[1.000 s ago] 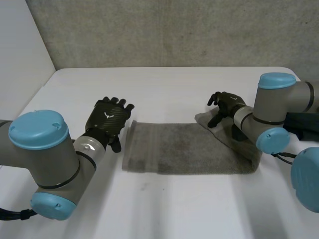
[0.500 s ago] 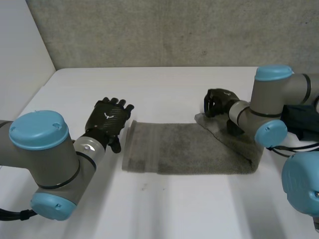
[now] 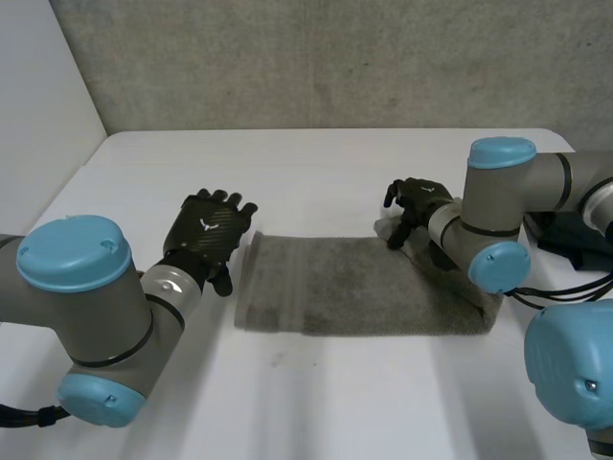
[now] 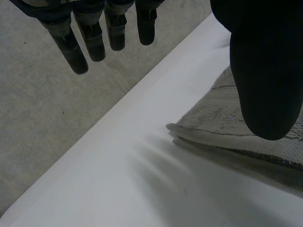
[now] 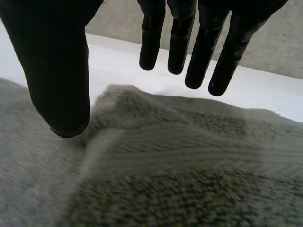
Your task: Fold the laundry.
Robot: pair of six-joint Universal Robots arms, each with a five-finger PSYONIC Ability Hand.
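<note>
A grey towel [image 3: 354, 283] lies as a long folded strip across the middle of the white table [image 3: 316, 172]. My left hand [image 3: 209, 235] hovers open just beyond the towel's left end, fingers straight and spread, holding nothing. In the left wrist view its fingers [image 4: 90, 42] point past the towel's end [image 4: 213, 123], which lies under the thumb. My right hand [image 3: 414, 199] sits over the towel's far right corner, where a flap is turned over. In the right wrist view the fingers [image 5: 203, 56] and thumb stand apart above the flap's edge [image 5: 180, 165] without gripping it.
A concrete wall [image 3: 316, 57] runs behind the table's far edge. A black object [image 3: 575, 235] lies at the right edge, behind my right arm. Bare table stretches in front of and behind the towel.
My right arm and hand have shifted a little to the left over the towel's far right corner; its fingers curled briefly and are spread again. The left hand has stayed put.
</note>
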